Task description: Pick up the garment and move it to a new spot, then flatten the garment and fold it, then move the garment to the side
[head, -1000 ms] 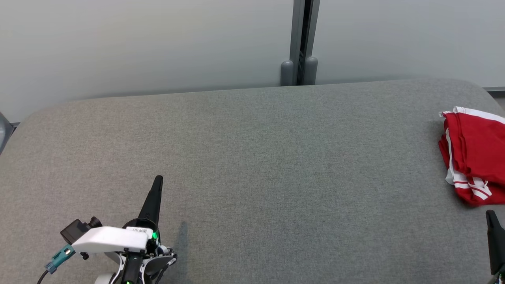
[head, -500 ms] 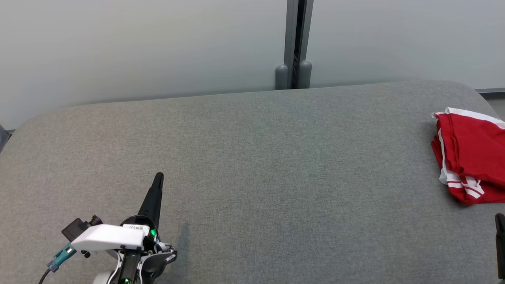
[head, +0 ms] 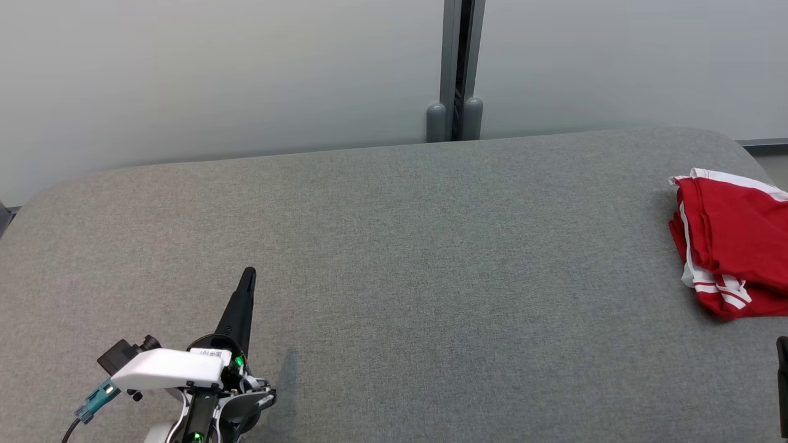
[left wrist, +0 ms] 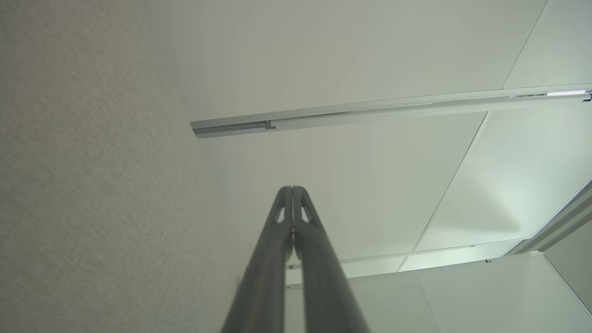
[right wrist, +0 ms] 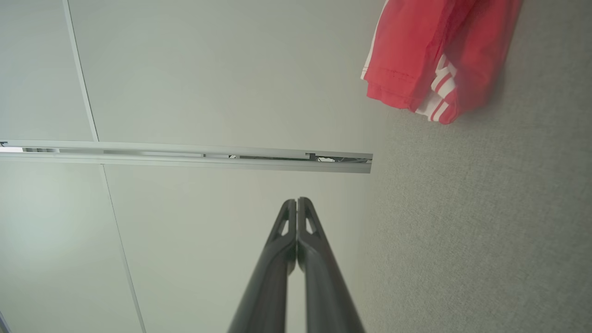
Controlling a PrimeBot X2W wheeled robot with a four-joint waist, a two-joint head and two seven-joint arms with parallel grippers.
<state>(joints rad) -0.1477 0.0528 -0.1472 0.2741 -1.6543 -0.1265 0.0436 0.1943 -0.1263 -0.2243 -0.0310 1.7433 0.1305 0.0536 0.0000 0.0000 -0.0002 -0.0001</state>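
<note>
The garment is red with white stripes and lies folded in a bundle at the right edge of the grey padded table; the right wrist view has the garment at its top right. My left gripper hovers over the table's front left, fingers pressed together and holding nothing. In its own view the left gripper is shut against the pale wall. My right gripper peeks in at the lower right edge, just in front of the garment. Its own view has the right gripper shut and empty.
A pale partition wall runs behind the table, with a grey vertical post and two rounded feet at its base. The table's corners are rounded and its right edge lies just past the garment.
The whole head view has shifted slightly, so the camera moved. The right fingertip has sunk lower toward the frame's bottom right corner. Both grippers stay shut and the garment has not been touched.
</note>
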